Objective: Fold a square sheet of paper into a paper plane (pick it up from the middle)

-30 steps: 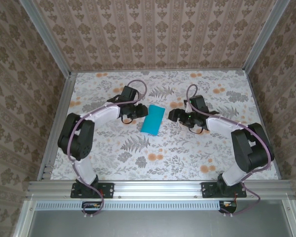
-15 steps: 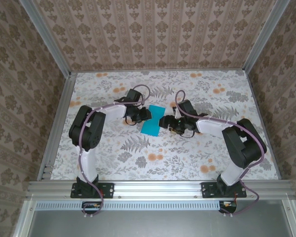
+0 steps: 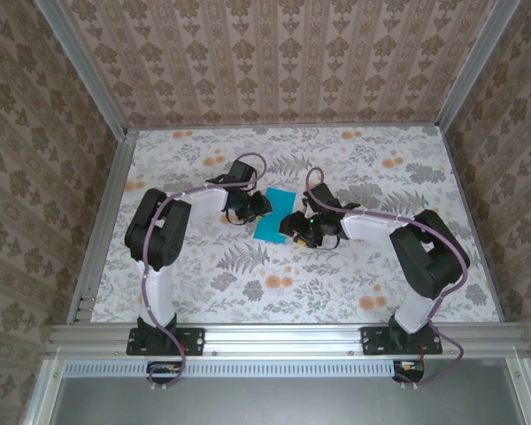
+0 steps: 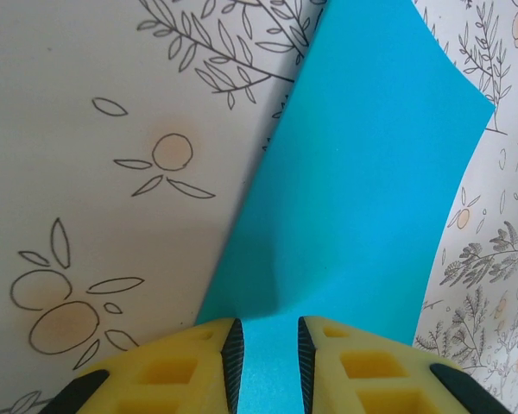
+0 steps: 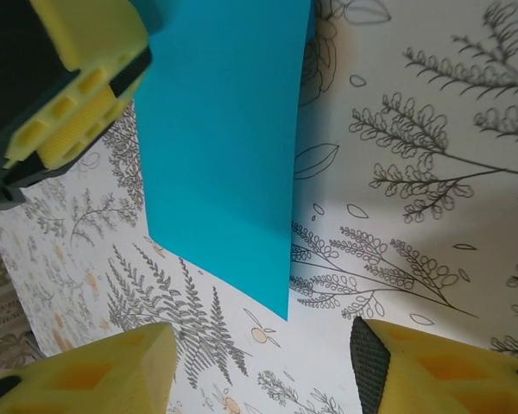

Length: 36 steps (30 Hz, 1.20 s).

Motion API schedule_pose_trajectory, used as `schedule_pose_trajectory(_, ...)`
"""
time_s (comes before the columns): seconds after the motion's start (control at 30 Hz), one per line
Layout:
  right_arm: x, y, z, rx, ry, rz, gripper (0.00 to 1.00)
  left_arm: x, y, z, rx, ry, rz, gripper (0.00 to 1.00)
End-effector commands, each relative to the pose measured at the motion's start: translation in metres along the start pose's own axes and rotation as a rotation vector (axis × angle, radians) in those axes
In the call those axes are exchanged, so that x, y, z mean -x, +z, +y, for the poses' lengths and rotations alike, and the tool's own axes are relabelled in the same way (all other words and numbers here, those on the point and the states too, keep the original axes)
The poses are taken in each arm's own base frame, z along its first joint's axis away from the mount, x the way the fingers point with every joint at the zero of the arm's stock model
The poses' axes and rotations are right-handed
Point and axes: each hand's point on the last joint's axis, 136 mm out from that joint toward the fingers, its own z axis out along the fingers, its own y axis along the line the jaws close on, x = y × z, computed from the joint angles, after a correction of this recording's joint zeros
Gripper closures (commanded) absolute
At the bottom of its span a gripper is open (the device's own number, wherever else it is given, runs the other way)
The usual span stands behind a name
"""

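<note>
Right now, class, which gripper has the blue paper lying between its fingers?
The left gripper: blue paper fills the narrow gap between its yellow fingers. The right gripper has fingers wide apart over bare tabletop, the paper's corner ahead of them.

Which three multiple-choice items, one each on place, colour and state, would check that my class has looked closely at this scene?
1. Where is the paper?
A. left of both grippers
B. between the left gripper and right gripper
C. right of both grippers

2. What colour is the paper?
A. red
B. white
C. turquoise-blue

3. How do the right gripper's jaws stand?
A. open
B. shut on the paper
C. shut on nothing

Answers:
1 B: the top view shows an arm reaching the paper from each side.
2 C: all three views show that colour.
3 A: the right wrist view shows its fingers wide apart.
</note>
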Motion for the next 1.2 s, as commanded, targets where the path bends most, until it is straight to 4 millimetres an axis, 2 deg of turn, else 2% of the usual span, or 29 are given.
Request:
schedule_pose_trajectory(0.0, -0.003, 0.009, 0.0, -0.028, 0.04, 0.027, 0.45, -0.017, 0.006, 0.021, 0.08, -0.052, 0.041, 0.73)
schedule_pose_trajectory(0.43, -0.001, 0.026, 0.009, 0.002, 0.032, 0.038, 0.59, -0.017, 0.005, 0.021, 0.073, -0.053, 0.042, 0.72)
schedule_pose_trajectory(0.67, 0.004, 0.028, 0.01, 0.009, 0.042, 0.015, 0.73, -0.016, 0.002, 0.016, 0.059, -0.047, 0.038, 0.72)
schedule_pose_trajectory(0.83, 0.001, 0.023, 0.003, -0.013, 0.039, 0.024, 0.91, -0.007, -0.01, -0.006, -0.021, 0.022, 0.023, 0.68)
schedule_pose_trajectory(1.0, -0.01, 0.014, -0.007, -0.025, 0.021, 0.085, 0.97, 0.003, -0.024, -0.041, -0.129, 0.134, 0.008, 0.64)
schedule_pose_trajectory(1.07, -0.017, 0.01, -0.011, -0.03, 0.006, 0.118, 0.98, 0.004, -0.024, -0.048, -0.148, 0.154, 0.014, 0.64)
schedule_pose_trajectory(1.17, -0.025, 0.003, -0.018, -0.043, -0.003, 0.165, 0.99, 0.005, -0.017, -0.046, -0.134, 0.157, 0.025, 0.64)
